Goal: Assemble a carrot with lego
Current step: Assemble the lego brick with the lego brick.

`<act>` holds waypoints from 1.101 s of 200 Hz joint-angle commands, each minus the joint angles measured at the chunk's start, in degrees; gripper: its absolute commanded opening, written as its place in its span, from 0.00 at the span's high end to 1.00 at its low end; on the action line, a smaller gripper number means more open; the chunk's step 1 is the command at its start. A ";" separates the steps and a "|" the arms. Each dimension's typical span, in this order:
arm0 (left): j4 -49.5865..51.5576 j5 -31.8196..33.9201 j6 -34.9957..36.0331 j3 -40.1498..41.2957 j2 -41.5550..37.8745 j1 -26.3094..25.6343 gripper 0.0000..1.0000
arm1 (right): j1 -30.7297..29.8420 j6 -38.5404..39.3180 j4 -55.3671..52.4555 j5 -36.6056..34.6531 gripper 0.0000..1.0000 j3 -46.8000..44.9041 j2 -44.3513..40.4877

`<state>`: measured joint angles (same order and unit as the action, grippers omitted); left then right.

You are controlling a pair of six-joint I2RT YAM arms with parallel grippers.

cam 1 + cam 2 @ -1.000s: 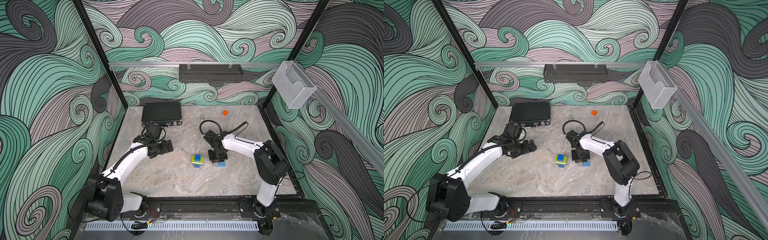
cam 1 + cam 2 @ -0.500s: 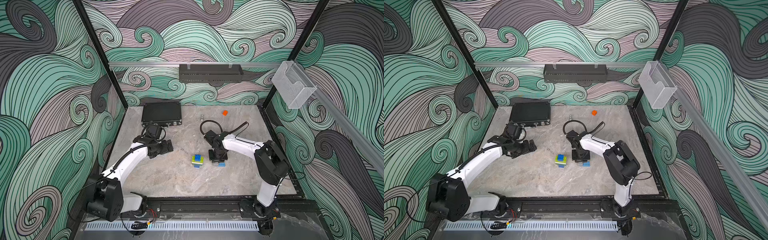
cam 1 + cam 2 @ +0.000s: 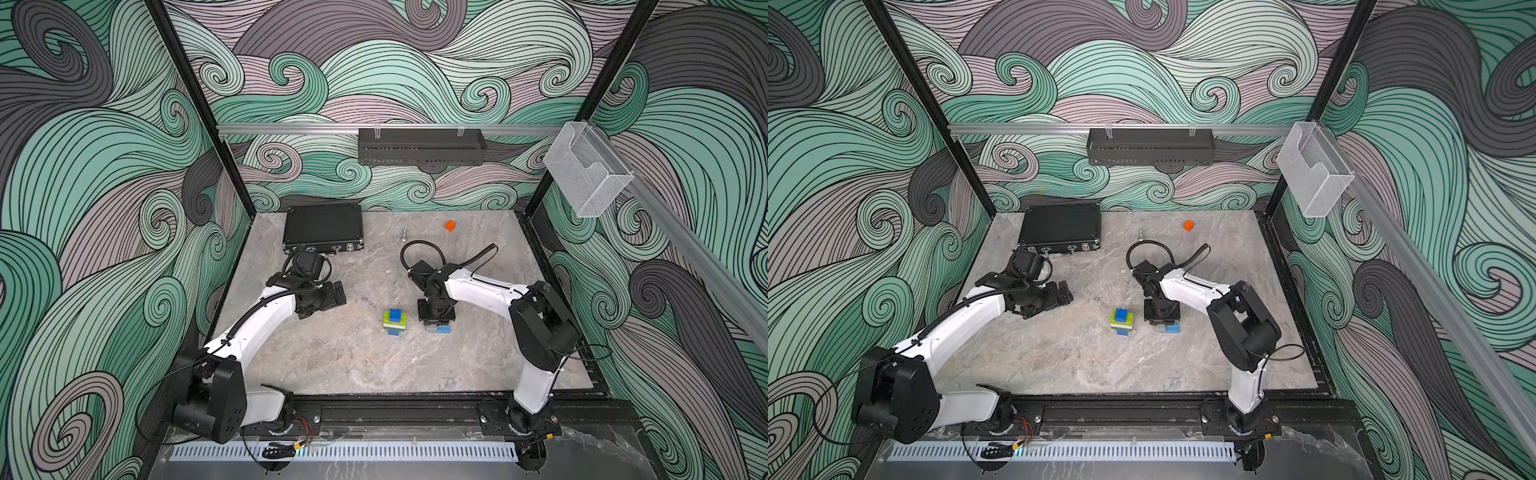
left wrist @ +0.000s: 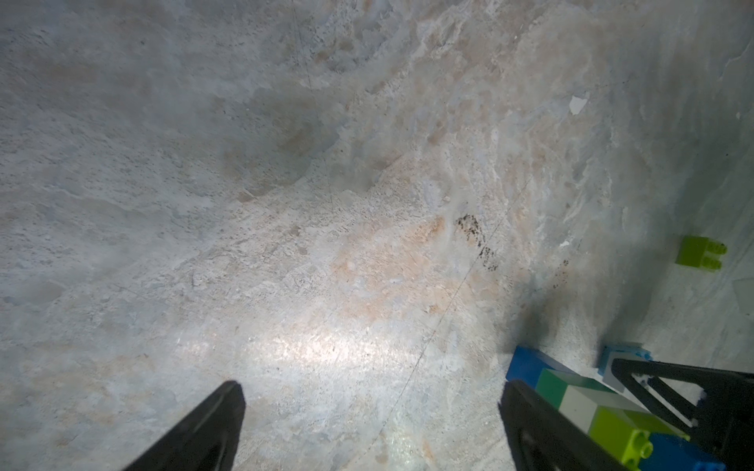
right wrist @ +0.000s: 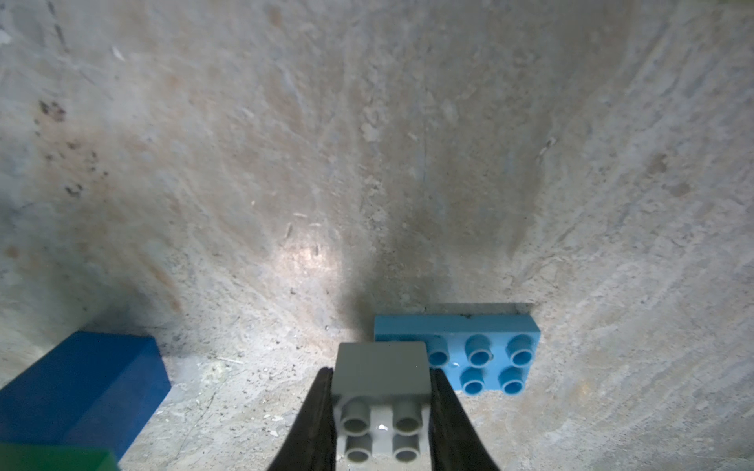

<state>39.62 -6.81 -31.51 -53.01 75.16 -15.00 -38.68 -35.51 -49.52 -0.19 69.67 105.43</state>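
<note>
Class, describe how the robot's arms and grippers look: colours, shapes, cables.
The left arm and right arm have white links with bulky black joints. A ribbed black cable follows the left one; black cable loops rise by the right wrist. The left gripper and right gripper have slim, tapering black fingers.

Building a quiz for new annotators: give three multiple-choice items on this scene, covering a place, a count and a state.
1. The orange cube lies: A at the table's back; B at its front; C at its left edge.
2. Studs showing on the grey brick: A two; B four; C six.
3. The left jaws are: A shut on a brick; B shut, empty; C open, empty.
Key: 1 A, seen in both top views. 2 B, the right wrist view shows four. 3 C, the left wrist view shows them wide apart with nothing between.
</note>
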 commanded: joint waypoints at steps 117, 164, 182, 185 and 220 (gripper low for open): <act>0.24 0.30 -0.26 0.06 -0.38 0.46 0.01 | 0.60 -2.64 0.44 -2.72 1.00 -5.36 1.71; 0.03 -0.21 -0.07 0.01 -0.51 0.48 0.01 | 1.58 -1.74 2.25 -0.33 1.00 -5.31 0.07; 0.08 -0.55 0.02 -0.03 -0.45 0.48 0.02 | 0.86 -0.49 0.66 -3.38 1.00 -3.42 0.42; 0.11 -0.66 0.04 0.01 -0.45 0.49 0.01 | 0.73 -0.33 0.32 -3.92 1.00 -3.19 0.77; 0.11 -0.24 0.22 -0.15 -0.93 0.43 0.01 | -0.11 0.10 1.33 -6.10 1.00 -5.36 2.68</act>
<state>39.62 -7.09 -31.48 -53.01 75.13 -15.00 -38.44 -36.34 -47.44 -0.82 67.83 104.12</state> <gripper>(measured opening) 0.986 0.289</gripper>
